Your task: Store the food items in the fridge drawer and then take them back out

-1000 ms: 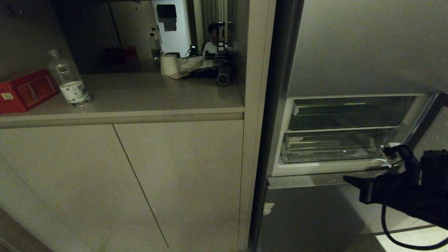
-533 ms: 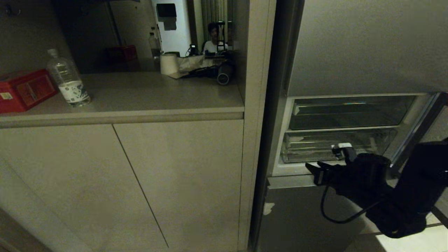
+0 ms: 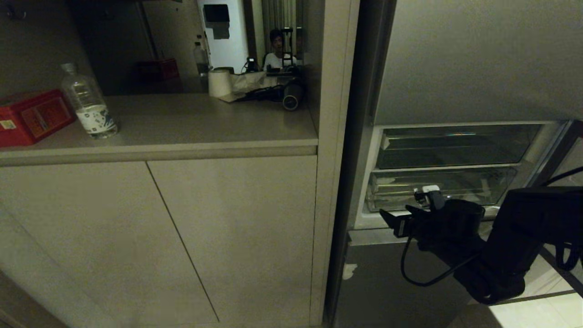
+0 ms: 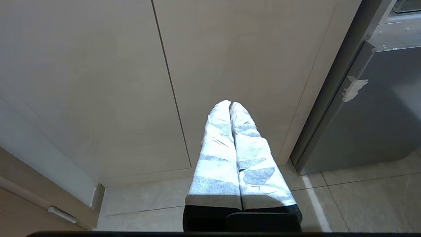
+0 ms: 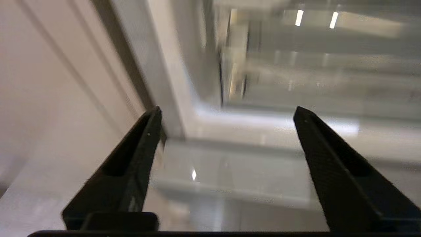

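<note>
Right gripper [image 3: 395, 222] comes in empty with fingers [image 5: 138, 154] spread wide, the fridge drawer [image 3: 437, 189] shut just beyond the tips, and at this angle they could jab its clear front or skid off the white ledge [image 3: 378, 223].

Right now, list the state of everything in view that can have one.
Right gripper: jaws open, empty, in front of the drawer.
Left gripper: jaws shut, empty, hanging by the cupboard doors.
Drawer: pushed in, no food visible inside.
Upper bin: pushed in.
Cupboard doors: closed.
Bottle: upright, capped, on the counter.
Red box: closed.
</note>
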You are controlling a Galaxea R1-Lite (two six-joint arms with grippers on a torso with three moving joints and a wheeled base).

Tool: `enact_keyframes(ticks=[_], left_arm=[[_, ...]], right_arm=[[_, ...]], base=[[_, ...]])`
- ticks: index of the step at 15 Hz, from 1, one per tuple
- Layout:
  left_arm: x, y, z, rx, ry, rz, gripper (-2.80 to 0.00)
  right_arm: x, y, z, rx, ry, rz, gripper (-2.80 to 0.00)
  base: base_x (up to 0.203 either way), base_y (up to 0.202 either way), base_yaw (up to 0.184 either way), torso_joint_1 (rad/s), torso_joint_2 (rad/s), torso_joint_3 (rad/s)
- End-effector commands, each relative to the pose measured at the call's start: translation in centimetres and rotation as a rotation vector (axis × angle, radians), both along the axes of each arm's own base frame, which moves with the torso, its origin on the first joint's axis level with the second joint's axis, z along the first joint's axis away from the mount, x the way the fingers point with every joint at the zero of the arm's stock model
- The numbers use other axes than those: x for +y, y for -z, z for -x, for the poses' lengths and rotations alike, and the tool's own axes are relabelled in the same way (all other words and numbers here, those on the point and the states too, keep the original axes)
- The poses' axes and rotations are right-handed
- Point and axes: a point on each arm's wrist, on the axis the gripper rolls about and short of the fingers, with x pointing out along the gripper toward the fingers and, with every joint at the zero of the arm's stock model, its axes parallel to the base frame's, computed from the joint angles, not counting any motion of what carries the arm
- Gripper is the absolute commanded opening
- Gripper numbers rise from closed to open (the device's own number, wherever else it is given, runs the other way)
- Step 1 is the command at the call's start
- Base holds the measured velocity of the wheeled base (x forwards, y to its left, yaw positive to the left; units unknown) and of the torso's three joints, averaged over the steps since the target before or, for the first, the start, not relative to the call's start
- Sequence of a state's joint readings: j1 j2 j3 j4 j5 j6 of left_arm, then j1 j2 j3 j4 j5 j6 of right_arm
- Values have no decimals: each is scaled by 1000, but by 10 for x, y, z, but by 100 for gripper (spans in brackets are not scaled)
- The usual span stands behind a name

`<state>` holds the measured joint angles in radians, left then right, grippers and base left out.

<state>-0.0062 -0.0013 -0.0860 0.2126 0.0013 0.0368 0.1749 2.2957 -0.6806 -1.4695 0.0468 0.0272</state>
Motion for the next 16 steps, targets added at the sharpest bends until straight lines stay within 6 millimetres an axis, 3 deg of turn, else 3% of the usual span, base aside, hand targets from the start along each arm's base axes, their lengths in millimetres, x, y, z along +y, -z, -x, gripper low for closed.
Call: enact_keyframes(ticks=[1,16], left_arm=[[0,0,0,2,0,0,-280],[0,0,0,2,0,0,-280]], right_arm=[[3,-4,-13,-57,-2,-11,0],[11,25,-68,-132,75,-11,0]], base=[[0,0,0,0,0,0],[0,0,0,0,0,0]])
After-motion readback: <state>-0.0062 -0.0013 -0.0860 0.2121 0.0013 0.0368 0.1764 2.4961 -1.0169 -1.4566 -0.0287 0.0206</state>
